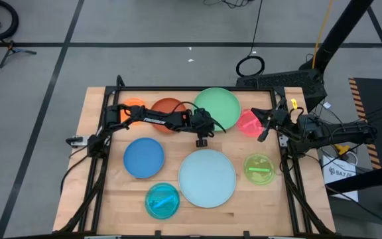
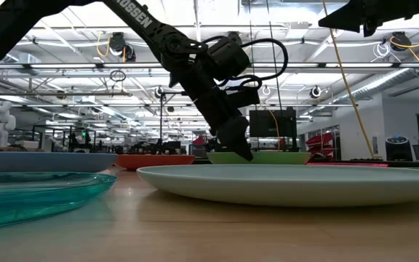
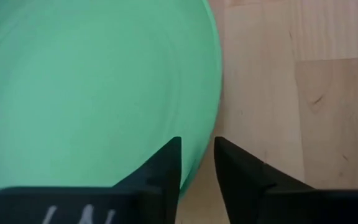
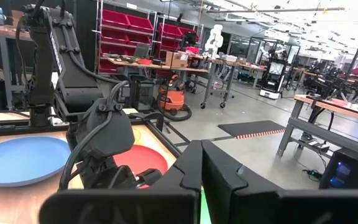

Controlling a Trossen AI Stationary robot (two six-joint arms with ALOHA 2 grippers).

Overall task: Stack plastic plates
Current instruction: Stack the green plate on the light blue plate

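Eight plates lie flat on the wooden table: orange [image 1: 132,106], rust-brown [image 1: 168,106], green [image 1: 219,107], pink [image 1: 249,123], blue [image 1: 144,158], pale blue [image 1: 207,178], translucent cyan [image 1: 162,200] and lime [image 1: 259,168]. My left gripper [image 1: 203,127] reaches across from the table's left to the green plate's near-left rim and is closing on it; it also shows in the low view [image 2: 242,151]. My right gripper [image 4: 202,171] is shut and empty, held high above the pink plate at the table's right [image 1: 265,127]. My left gripper is about to pinch the green plate's rim [image 3: 199,163] at its near-left side. One finger [image 3: 166,171] lies over the plate's inside, the other [image 3: 235,171] outside over the bare wood. The fingers slant down from the table's left. Whether the plate is lifted at that edge, I cannot tell.
The pale blue plate [image 2: 289,182] lies right at the near side of the left gripper. The rust-brown plate [image 2: 155,160] sits under the left arm. A black frame [image 1: 178,88] runs along the table's far edge. Bare wood [image 1: 178,143] shows between the plates in the middle.
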